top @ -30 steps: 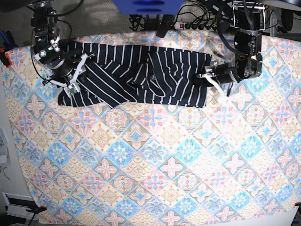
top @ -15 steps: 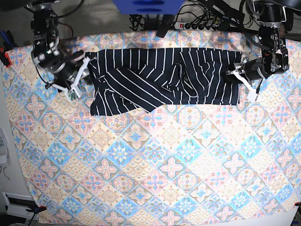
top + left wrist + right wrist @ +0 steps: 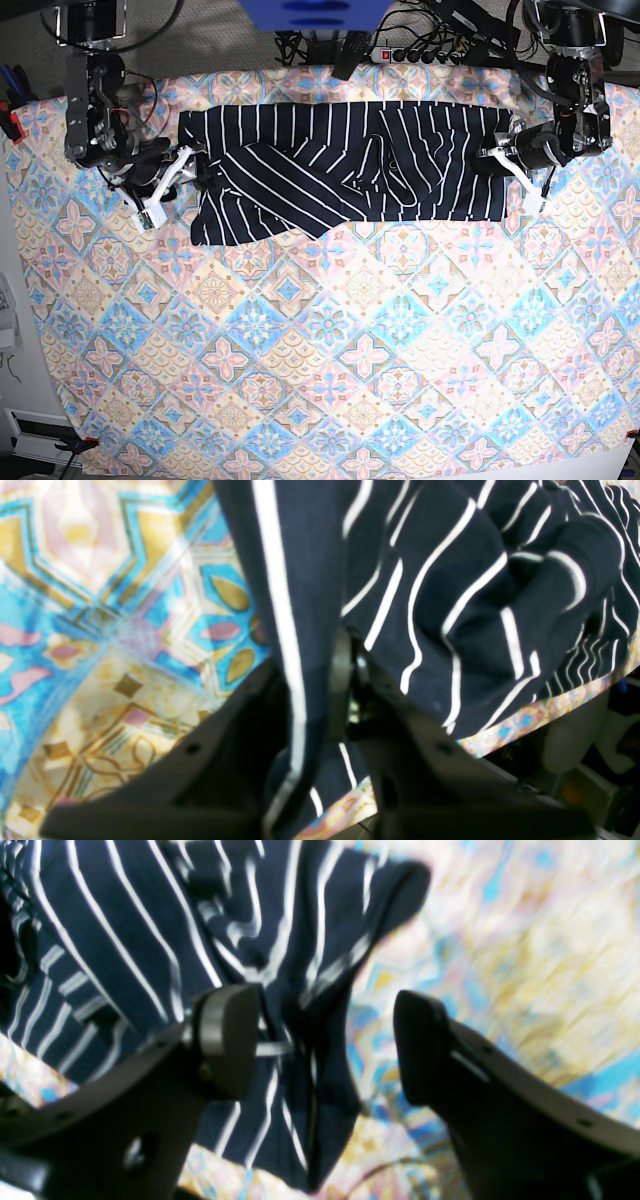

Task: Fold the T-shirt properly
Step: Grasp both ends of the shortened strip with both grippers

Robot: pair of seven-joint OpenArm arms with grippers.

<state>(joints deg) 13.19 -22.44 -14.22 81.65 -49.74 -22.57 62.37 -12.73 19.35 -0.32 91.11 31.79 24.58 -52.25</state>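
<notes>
While no container is being shown in any view, one T-shirt (image 3: 345, 165) is being seen from the base view lying across the far part of the patterned cloth (image 3: 330, 330), stretched sideways into a long dark band with thin white stripes, its layers crossing and bunching near the middle and one corner sagging toward the viewer at the picture's left. Two grippers are being counted there: the left gripper (image 3: 503, 157) is being pressed against the shirt's edge at the picture's right, and the right gripper (image 3: 168, 187) is being held just beside the shirt's other end, its black fingers spread apart. From the left wrist view, a striped fold of the T-shirt (image 3: 450, 595) is being pinched tightly by the left gripper (image 3: 320, 705), with the jaws nearly together and the fabric rising rumpled beyond them over the cloth (image 3: 100, 605). From the right wrist view, which is being blurred, the right gripper (image 3: 325, 1040) is being held wide apart with nothing clamped, while a crumpled shirt corner (image 3: 280, 965) is lying loose on the cloth (image 3: 500, 940) between and behind the jaws.
</notes>
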